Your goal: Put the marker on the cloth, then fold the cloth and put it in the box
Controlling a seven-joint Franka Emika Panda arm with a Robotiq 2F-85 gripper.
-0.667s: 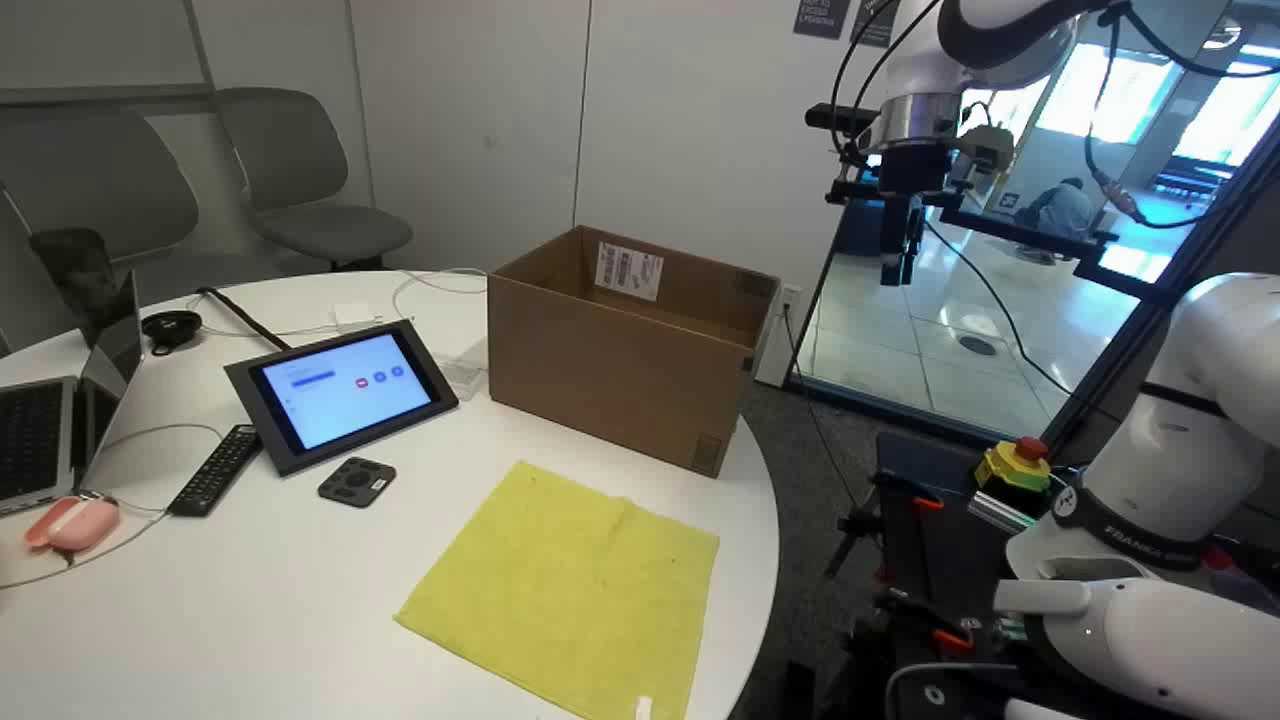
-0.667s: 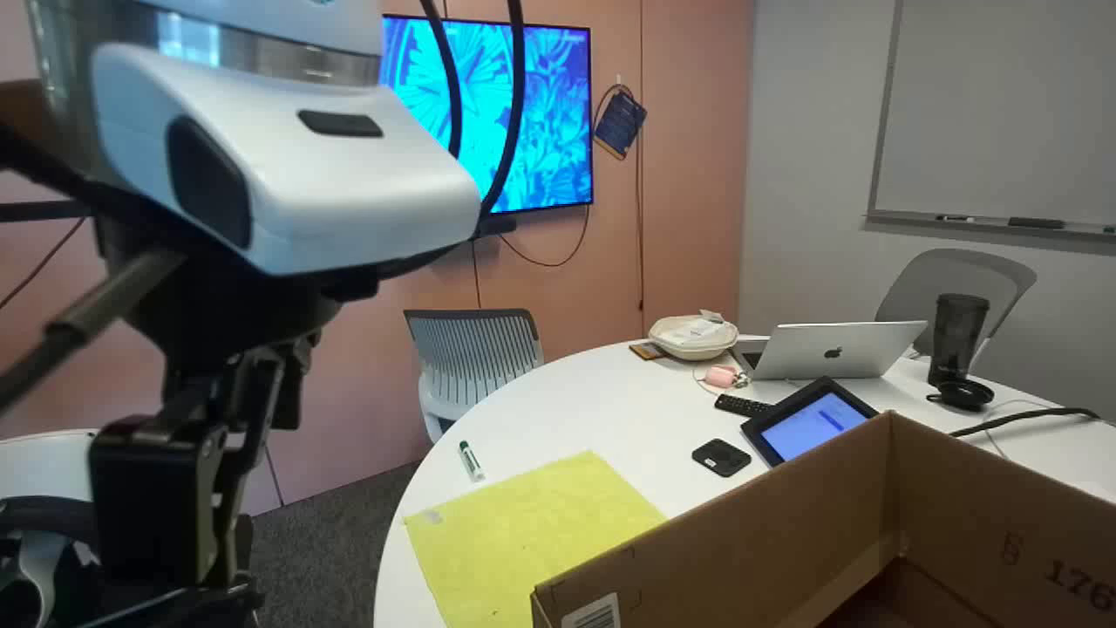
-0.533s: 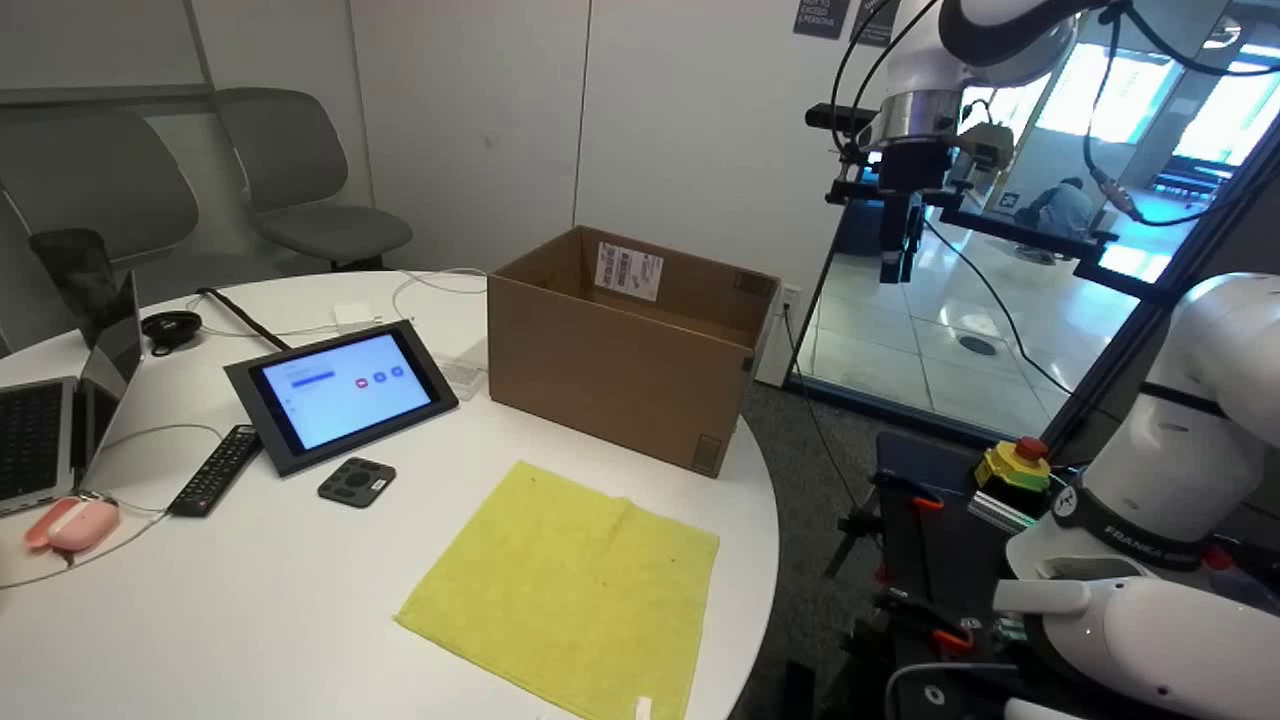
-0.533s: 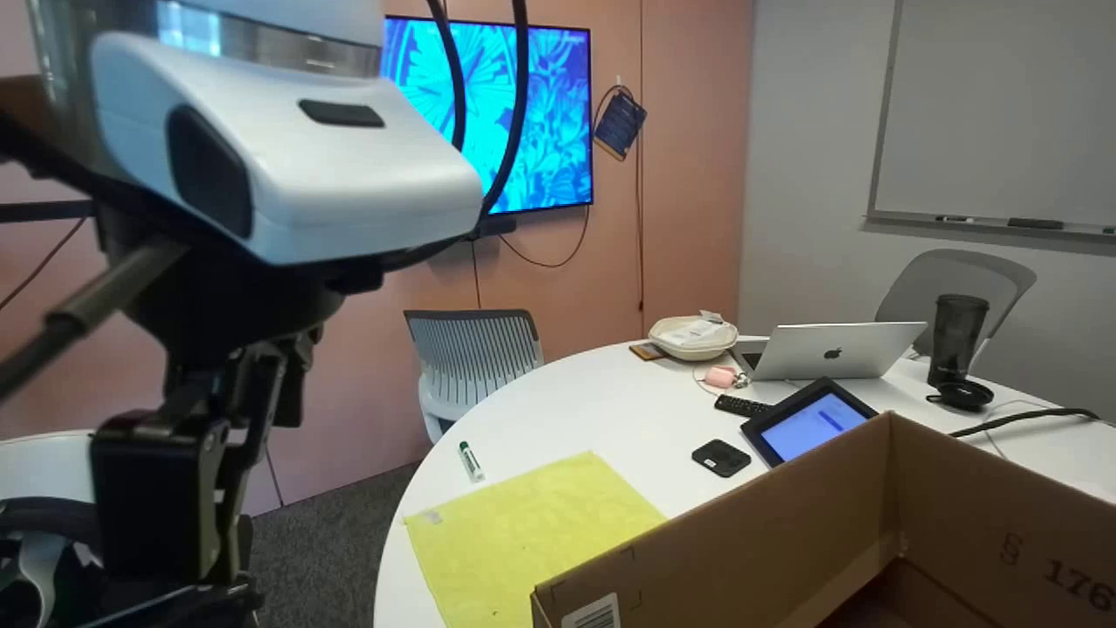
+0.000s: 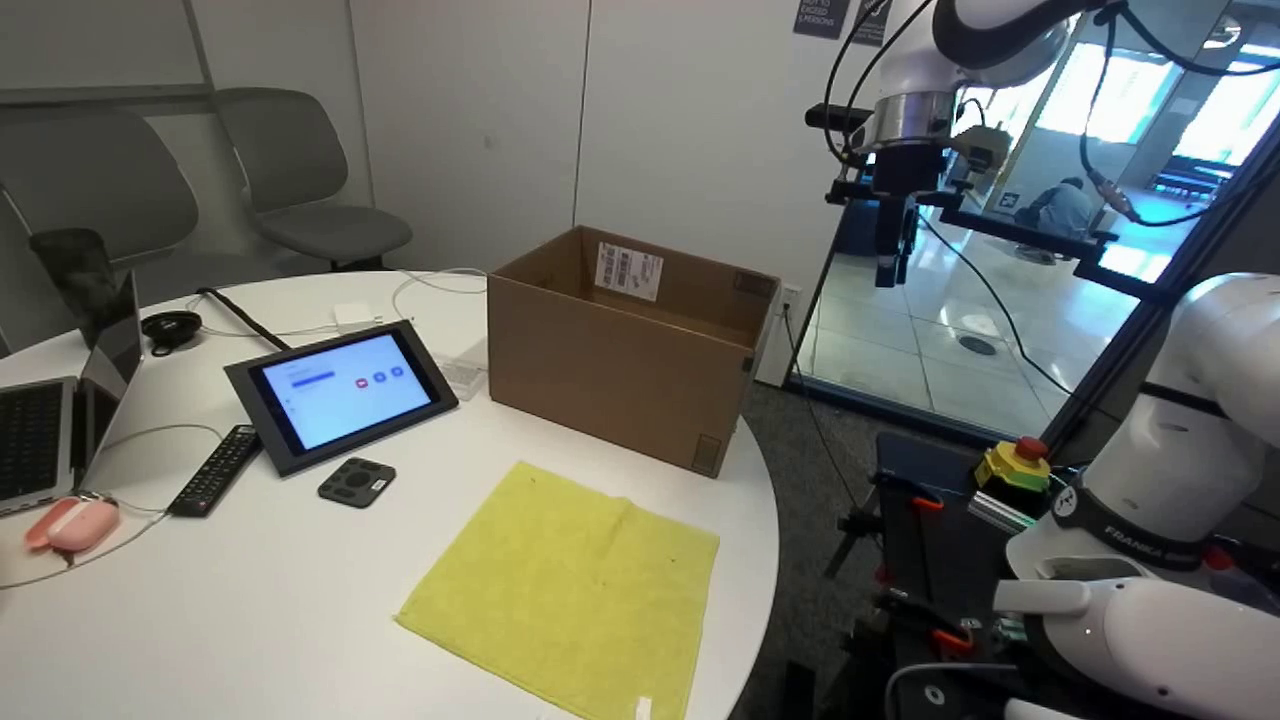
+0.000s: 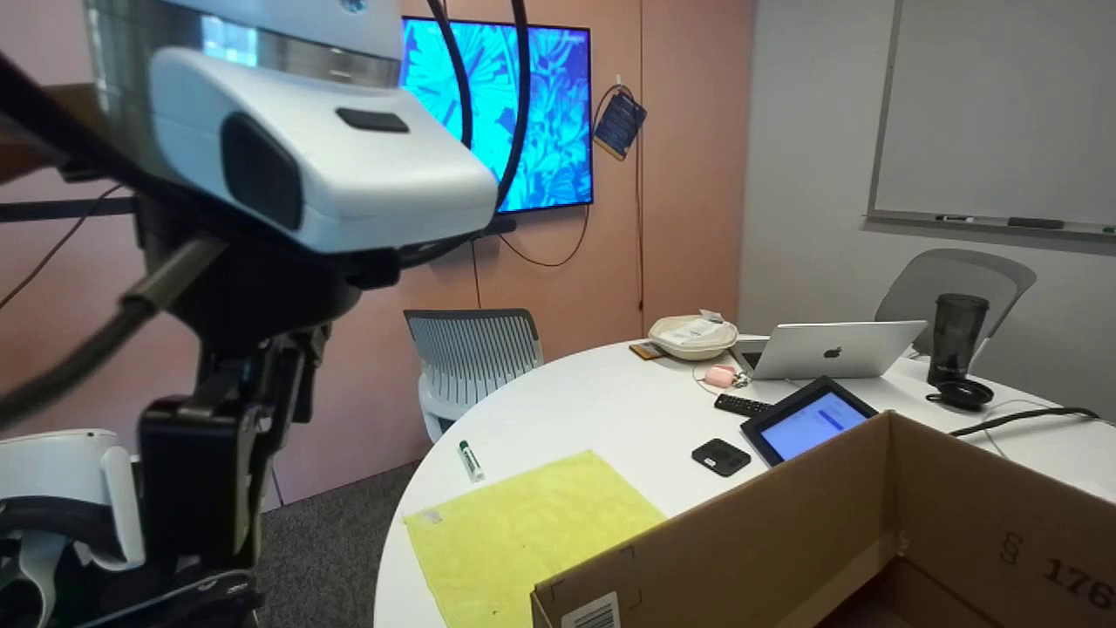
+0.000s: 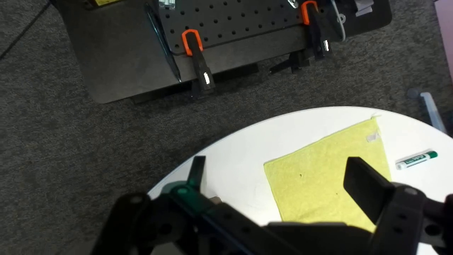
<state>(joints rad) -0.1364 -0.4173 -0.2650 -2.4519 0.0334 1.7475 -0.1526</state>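
Note:
The yellow cloth (image 5: 570,590) lies flat and spread out on the white table, in front of the brown box (image 5: 610,370). Beside one cloth edge, on bare table, rests the marker (image 6: 471,460), white with green print and a green cap; in the wrist view the marker (image 7: 416,159) is right of the cloth (image 7: 325,180), apart from it. My gripper (image 7: 276,159) is open, fingers wide apart with nothing between them. In an exterior view the gripper (image 5: 890,275) hangs high, pointing down, beyond the table edge. The box stands upright with its top uncovered.
A tablet (image 5: 350,390), a black remote (image 5: 215,470), a small black device (image 5: 357,482), a pink case (image 5: 75,525) and a laptop (image 5: 50,430) share the table. The robot's black base table (image 7: 120,53) with orange-tipped clamps (image 7: 198,60) lies across a floor gap.
The arm and gripper have shifted slightly, leftward in one exterior view and rightward toward the table in the other. Cloth, marker and box have stayed where they were.

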